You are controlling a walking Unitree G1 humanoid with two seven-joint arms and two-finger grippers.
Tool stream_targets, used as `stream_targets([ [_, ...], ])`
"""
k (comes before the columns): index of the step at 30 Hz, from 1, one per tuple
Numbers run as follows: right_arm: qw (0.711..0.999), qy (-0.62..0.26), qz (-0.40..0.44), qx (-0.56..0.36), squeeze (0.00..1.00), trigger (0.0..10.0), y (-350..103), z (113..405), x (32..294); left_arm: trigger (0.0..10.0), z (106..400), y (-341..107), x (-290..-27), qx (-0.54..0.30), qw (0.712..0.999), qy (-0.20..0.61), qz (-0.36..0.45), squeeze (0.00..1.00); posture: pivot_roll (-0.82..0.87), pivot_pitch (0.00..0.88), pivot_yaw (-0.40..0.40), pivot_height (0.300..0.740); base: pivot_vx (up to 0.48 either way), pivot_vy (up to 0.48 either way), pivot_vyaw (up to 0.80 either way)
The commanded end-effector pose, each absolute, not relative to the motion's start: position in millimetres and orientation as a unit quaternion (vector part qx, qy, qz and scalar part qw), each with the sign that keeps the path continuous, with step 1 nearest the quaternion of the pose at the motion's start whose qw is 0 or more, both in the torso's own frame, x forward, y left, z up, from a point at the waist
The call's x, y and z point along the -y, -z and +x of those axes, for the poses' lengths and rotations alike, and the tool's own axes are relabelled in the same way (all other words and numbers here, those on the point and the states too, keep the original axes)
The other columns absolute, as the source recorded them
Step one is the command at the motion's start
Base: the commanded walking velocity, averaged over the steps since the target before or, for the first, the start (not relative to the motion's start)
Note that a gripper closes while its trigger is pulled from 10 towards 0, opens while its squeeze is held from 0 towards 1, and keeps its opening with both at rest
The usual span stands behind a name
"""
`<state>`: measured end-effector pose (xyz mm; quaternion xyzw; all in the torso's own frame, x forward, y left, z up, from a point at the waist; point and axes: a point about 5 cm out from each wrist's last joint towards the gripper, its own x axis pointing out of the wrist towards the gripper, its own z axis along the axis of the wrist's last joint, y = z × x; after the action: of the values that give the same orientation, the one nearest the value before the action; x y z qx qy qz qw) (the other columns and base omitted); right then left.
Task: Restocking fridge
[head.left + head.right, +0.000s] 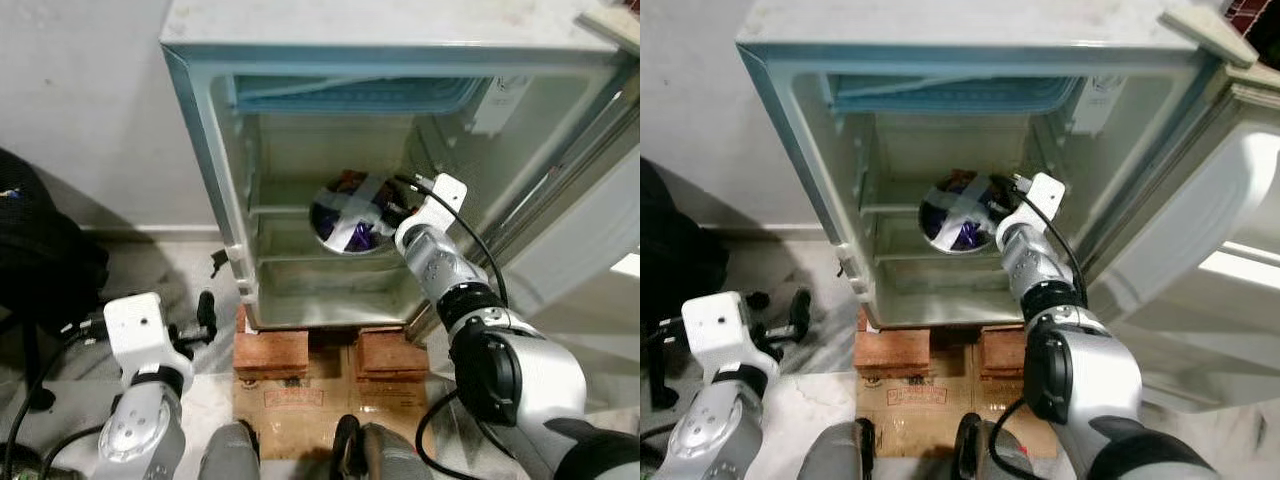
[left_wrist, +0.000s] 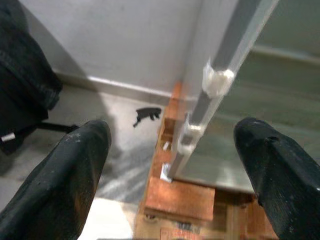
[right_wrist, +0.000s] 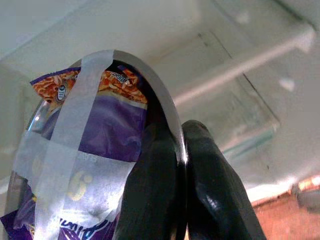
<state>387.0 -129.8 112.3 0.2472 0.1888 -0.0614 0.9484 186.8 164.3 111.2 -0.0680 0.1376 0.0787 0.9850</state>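
A small fridge [image 1: 210, 140] stands open on bricks, its door [image 1: 1200, 230] swung to the right. My right gripper [image 1: 392, 212] reaches inside and is shut on the rim of a round metal bowl [image 1: 350, 212]. The bowl [image 3: 75, 150] holds a purple snack packet taped over with white strips, and my fingers [image 3: 200, 165] pinch its edge. It hangs tilted above the glass shelf [image 1: 330, 262]. My left gripper [image 2: 170, 165] is open, low beside the fridge's left front corner [image 2: 192, 140], with nothing between its fingers.
Red bricks [image 1: 272, 352] and flattened cardboard [image 1: 300, 400] lie under the fridge. A black bag [image 1: 40, 260] sits on a wheeled chair to the left by the white wall. A blue freezer flap [image 1: 350, 95] spans the top of the fridge interior.
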Motion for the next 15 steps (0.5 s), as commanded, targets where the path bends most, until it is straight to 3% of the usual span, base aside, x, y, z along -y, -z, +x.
stream_targets([
  [1,0.944,0.080,0.276,-0.161,0.00,10.0,-129.4,395.0,131.2,10.0,183.0,-114.4,-158.7,-0.143,0.985,-0.071,-0.070,0.00,0.26,0.253,-0.051,0.740,0.000,0.000,0.00],
  [8,0.914,0.130,0.361,-0.130,0.00,10.0,-152.0,404.3,137.6,10.0,174.0,-116.7,-154.7,-0.155,0.983,-0.071,-0.073,0.00,0.28,0.267,-0.064,0.740,0.000,0.000,0.00],
  [15,0.908,0.162,0.368,-0.121,0.00,10.0,-161.8,407.2,139.2,10.0,168.6,-117.0,-152.4,-0.162,0.980,-0.079,-0.079,0.00,0.30,0.282,-0.070,0.740,0.000,0.000,0.00],
])
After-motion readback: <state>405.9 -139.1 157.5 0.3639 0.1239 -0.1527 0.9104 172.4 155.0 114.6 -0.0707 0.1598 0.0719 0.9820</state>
